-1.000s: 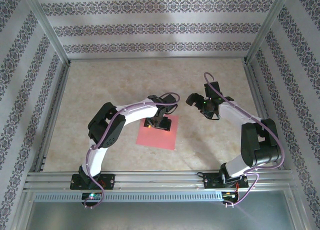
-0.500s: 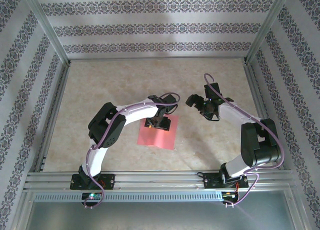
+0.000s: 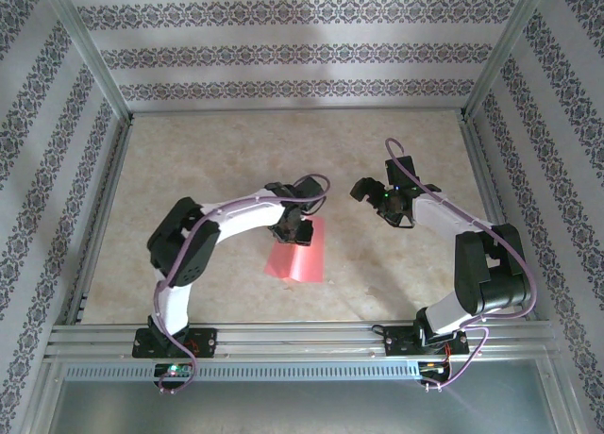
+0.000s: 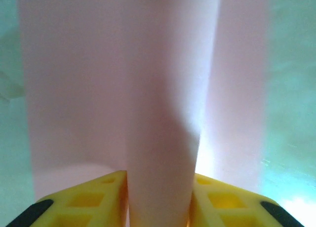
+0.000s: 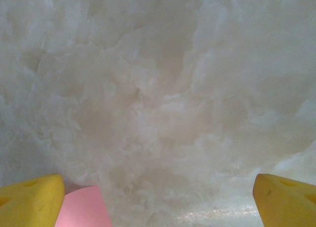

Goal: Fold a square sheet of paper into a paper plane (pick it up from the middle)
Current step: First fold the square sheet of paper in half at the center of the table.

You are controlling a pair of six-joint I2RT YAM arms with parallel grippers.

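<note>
Spanning the cell, the pale marbled tabletop (image 3: 208,170) bears the thin salmon-pink square sheet of paper (image 3: 302,262) near its centre, humped into a ridge. The left gripper (image 3: 291,228) pinches that ridge; the right gripper (image 3: 370,191) hangs nearby, jaws spread wide.

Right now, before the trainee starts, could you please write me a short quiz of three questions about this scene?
1. True or false: the left gripper pinches a raised ridge in the middle of the square sheet of paper.
2. Where is the right gripper? A: pressing on the sheet. B: over the bare table, to the right of the sheet. C: against the back wall.
3. Fill in the gap: the right gripper's jaws stand ____.

Key: 1 true. 2 B. 3 open.
</note>
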